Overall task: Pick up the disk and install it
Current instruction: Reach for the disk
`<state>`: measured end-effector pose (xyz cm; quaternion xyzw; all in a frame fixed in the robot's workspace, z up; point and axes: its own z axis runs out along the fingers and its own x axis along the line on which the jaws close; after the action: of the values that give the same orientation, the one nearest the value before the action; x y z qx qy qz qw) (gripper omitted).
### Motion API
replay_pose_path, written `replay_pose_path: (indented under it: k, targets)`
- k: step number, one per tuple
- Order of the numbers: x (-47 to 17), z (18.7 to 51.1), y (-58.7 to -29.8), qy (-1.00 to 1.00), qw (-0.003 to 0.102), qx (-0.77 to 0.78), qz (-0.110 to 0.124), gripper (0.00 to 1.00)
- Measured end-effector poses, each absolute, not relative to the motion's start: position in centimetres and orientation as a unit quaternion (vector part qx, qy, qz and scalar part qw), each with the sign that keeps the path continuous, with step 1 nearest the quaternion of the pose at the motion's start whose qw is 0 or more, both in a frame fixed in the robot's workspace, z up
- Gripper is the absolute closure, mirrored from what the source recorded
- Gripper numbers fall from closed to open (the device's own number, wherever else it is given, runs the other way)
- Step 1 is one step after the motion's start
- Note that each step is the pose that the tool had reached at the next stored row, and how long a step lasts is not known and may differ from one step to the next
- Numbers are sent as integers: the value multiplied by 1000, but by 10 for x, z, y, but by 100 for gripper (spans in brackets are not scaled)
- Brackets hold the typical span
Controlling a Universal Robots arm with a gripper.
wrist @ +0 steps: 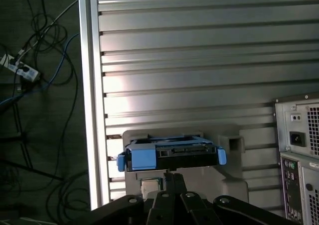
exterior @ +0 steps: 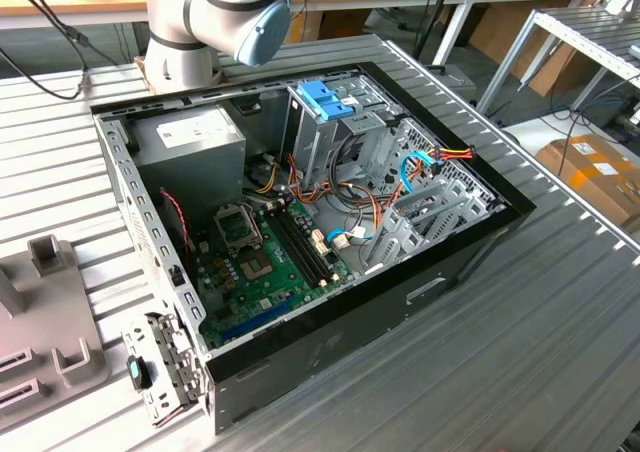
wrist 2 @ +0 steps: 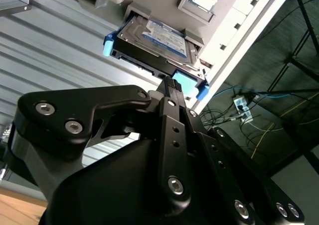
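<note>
The disk (wrist 2: 159,38) (wrist: 172,153) stands upright in a grey holder (wrist: 234,180) on the ribbed metal table (wrist: 199,60), close to the table's edge, label side showing in the second wrist view. Its blue frame shows at both ends. The gripper (wrist 2: 171,80) (wrist: 173,175) hangs just beside the disk's near edge – fingers drawn narrow, pressed together, nothing between them. In the exterior view the open computer case (exterior: 400,292) rests on the table, close to its right edge
</note>
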<state>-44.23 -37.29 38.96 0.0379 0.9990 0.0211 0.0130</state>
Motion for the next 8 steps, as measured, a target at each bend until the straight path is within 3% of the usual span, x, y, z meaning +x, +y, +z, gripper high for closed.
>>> replay_pose_path:
  k: [8]
  targets:
    - [-448, 387, -373, 999, 13, 38, 21, 89]
